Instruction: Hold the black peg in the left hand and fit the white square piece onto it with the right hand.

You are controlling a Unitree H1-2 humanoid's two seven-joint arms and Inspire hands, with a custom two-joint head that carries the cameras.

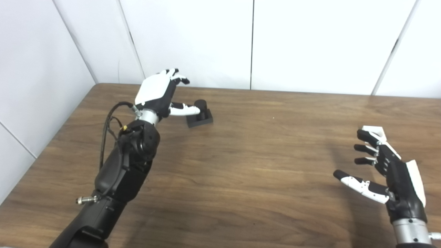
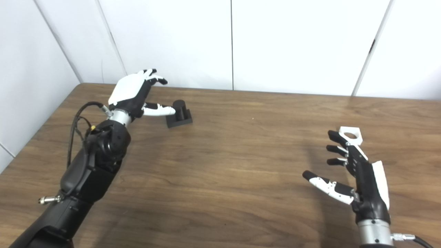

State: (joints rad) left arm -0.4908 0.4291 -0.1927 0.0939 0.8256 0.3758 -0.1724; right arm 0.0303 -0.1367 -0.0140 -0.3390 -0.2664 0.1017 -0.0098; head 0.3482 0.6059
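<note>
black peg sits upright on its dark square base at the far left of the wooden table, close to the back wall. left hand is right beside it w/ fingers spread, holding nothing; thumb reaches toward the peg's left side & the tip looks to be at it, can't tell if it's actually touching. other fingers curl above & behind the peg, clear of it. over on the right, white square piece lies flat on the table, round hole thru its middle showing in the right eye view. right hand is near it, palm facing left, fingers apart, gripping nothing; fingertips are just at the piece's near-left edge, partly covering it in the left eye view. peg & piece well apart, most of the table between them
</note>
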